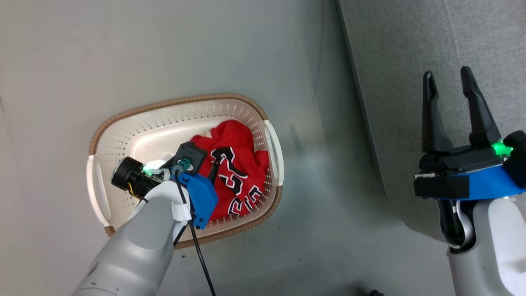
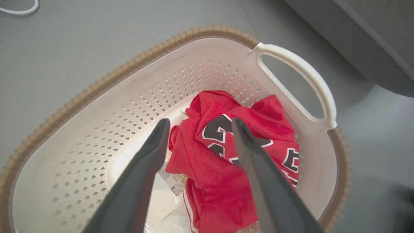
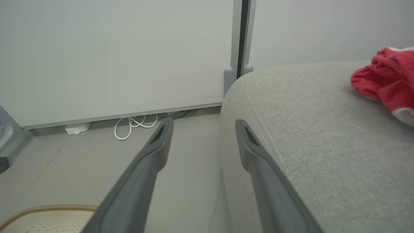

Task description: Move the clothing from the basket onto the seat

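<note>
The cream basket (image 1: 181,100) with a brown rim stands on the grey floor. In its right half lies a crumpled red garment with black-and-white numerals (image 1: 238,164). My left gripper (image 2: 200,121) hangs open above that garment (image 2: 220,168), one finger over its edge and the other over the numerals, holding nothing. The grey seat (image 1: 411,61) rises to the right of the basket. My right gripper (image 1: 448,76) stands open and empty over the seat's front edge. On the seat (image 3: 323,129), a second red garment with white trim (image 3: 385,81) lies at the far right.
A white cable (image 3: 136,124) and a small white plug (image 3: 77,128) lie on the floor by the pale wall. A grey post (image 3: 237,64) stands behind the seat's corner. A black cable (image 1: 201,255) hangs from my left wrist. Bare floor separates basket and seat.
</note>
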Tool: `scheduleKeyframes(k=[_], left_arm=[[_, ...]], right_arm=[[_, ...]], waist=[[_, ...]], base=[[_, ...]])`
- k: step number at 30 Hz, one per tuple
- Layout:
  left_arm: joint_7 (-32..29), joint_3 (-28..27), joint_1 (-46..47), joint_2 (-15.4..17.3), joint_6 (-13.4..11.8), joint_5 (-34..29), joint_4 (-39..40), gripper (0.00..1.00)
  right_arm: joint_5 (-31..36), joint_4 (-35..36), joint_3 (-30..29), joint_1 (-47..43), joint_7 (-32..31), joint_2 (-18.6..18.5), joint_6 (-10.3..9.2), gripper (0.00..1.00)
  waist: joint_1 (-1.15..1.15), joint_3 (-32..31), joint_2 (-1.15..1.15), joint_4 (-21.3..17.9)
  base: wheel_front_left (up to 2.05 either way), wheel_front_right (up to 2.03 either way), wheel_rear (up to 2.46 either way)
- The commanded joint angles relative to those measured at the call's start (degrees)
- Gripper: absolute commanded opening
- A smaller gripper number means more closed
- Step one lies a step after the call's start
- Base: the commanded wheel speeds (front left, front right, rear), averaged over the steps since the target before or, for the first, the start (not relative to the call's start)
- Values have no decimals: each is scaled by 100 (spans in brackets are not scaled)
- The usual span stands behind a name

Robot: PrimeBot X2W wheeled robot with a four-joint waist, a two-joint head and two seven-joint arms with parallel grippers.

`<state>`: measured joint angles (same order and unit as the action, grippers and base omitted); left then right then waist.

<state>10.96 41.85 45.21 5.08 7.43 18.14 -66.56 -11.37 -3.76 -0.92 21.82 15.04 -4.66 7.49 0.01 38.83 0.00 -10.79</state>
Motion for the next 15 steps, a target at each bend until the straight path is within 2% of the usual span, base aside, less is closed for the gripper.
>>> scheduleKeyframes(k=[1,7,15], left_arm=[[-37,45,135,2,5,33,-48,100],[-572,175,335,-13,5,420,-424,100],[-1132,297,522,42,5,903,-511,100]], right_arm=[[-19,41,-4,110,22,6,1,100],[-24,109,28,320,23,-36,1,100],[-68,220,92,498,22,-80,1,100]], waist=[[-1,205,0,-28],[-1,598,0,6],[-1,1017,0,39]], base=[[0,0,0],[0,0,0],[0,0,0]])
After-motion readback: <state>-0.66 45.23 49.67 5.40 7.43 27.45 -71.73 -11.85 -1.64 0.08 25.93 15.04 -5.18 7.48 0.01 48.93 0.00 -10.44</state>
